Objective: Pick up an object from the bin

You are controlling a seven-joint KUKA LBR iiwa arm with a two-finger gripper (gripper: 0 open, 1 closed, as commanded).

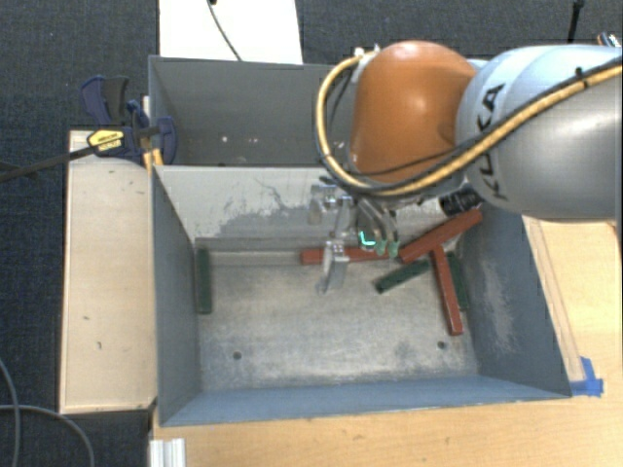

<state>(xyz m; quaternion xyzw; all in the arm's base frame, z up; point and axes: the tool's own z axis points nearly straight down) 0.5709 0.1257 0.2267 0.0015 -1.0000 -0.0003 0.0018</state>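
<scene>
- Red-brown stick [313,256], short, is seen lying flat & crosswise on the floor of the bin [292,358], near the far wall, approx. mid-width. Its middle is hidden behind the gripper.
- Gripper [336,270] is positioned right at that stick, w/ its tip low & close to the floor. Contact w/ the stick can't be confirmed.
- Gripper state: can't be told, as open vs. closed isn't shown from this angle.
- Orange cover [414,105] & looped cables [323,134] on the wrist are seen over the far wall. The arm is brought in from the right edge.
- A small heap is found right of the gripper, toward the far right corner:
  - dark green stick [404,277], slanted, nearest the gripper
  - slanted red-brown stick [443,236], just beyond it, angled up toward the right wall
  - long red-brown stick [448,300], laid from far side toward near side, beside the right wall
  - the three are seen crossing or touching where they meet
- Dark green bar [202,280] is laid alone by the left wall, lengthwise along it, well apart from the gripper & the heap.
</scene>
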